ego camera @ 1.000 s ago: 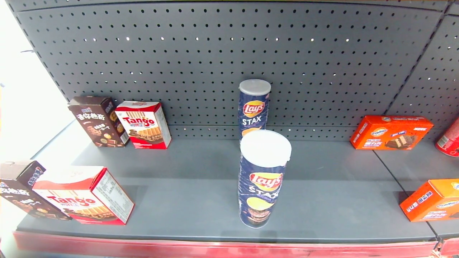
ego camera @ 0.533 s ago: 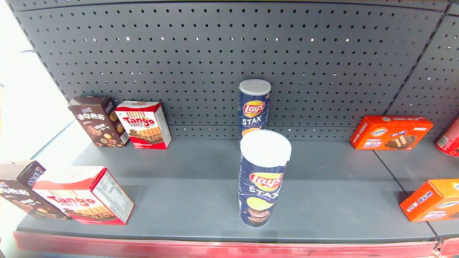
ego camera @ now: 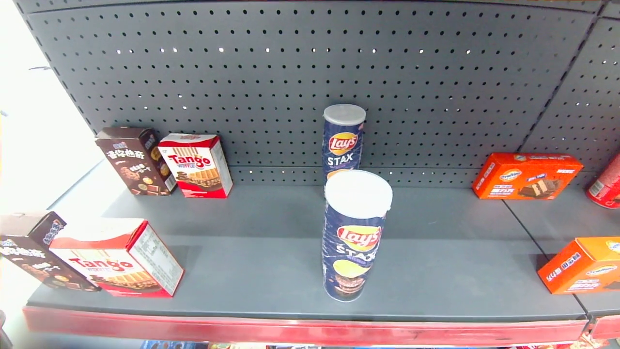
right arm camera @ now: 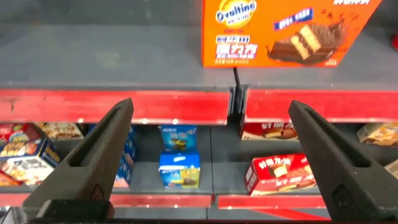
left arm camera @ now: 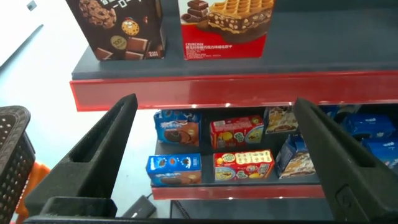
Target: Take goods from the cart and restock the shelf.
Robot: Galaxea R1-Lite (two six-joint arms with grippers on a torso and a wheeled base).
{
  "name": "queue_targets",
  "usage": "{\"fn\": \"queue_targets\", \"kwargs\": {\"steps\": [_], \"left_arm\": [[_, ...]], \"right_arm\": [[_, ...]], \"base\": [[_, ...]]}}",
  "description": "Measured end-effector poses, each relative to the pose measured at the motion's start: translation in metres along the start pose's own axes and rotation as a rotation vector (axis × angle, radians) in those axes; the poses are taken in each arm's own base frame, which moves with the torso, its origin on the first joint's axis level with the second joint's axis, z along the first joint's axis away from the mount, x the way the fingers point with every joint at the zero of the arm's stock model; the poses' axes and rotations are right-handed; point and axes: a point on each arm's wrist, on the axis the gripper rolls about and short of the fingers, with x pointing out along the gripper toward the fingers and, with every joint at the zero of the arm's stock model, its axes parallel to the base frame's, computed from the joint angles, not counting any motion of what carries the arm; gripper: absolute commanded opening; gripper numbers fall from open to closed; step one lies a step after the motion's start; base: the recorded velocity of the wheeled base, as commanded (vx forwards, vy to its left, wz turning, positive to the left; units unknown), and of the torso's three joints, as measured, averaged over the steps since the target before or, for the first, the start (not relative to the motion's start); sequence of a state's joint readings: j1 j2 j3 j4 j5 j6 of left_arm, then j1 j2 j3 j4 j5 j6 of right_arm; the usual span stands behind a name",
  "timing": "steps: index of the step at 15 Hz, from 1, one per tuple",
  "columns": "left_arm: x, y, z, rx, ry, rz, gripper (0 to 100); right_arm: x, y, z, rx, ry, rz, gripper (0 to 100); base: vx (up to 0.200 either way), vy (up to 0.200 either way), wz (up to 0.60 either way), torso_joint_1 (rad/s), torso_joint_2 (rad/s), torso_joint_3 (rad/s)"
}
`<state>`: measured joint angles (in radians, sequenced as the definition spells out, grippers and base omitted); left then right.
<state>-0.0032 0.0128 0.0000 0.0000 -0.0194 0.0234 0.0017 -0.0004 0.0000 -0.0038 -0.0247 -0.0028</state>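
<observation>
We found left pincer (left arm camera: pixel 214 102) and right pincer (right arm camera: pixel 211 104) released, empty, facing shelf (left arm camera: pixel 236 90). Basket (left arm camera: pixel 12 152), likely cart, nearer left.

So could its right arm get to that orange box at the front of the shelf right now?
Probably yes: the right gripper is open and empty, facing the orange box, with nothing between them, though it sits somewhat lower.

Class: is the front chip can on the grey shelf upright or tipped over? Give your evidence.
Upright: the front chip can stands on its base, white lid on top.
</observation>
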Motion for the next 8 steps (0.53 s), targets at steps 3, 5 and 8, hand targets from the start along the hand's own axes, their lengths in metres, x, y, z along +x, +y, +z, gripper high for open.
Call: {"fn": "queue_targets", "kwargs": {"steps": [3,5,8], "left_arm": [[0.0000,0.0000,0.0001,0.000,0.000,0.001,100],[0.0000,0.0001,0.0001,-0.002,0.000,0.002,100],[0.0000,0.0001,0.0000,-0.004,0.000,0.004,100]], "right_arm": [[0.0000,0.0000,0.0000,0.000,0.000,0.000,100],[0.0000,0.0000,0.0001,0.000,0.000,0.000,100],[0.0000,0.0000,0.0000,0.001,0.000,-0.001,100]], "base": [[0.000,0.000,0.00,0.000,0.00,0.000],[0.000,0.000,0.00,0.000,0.00,0.000],[0.000,0.000,0.00,0.000,0.00,0.000]]}}
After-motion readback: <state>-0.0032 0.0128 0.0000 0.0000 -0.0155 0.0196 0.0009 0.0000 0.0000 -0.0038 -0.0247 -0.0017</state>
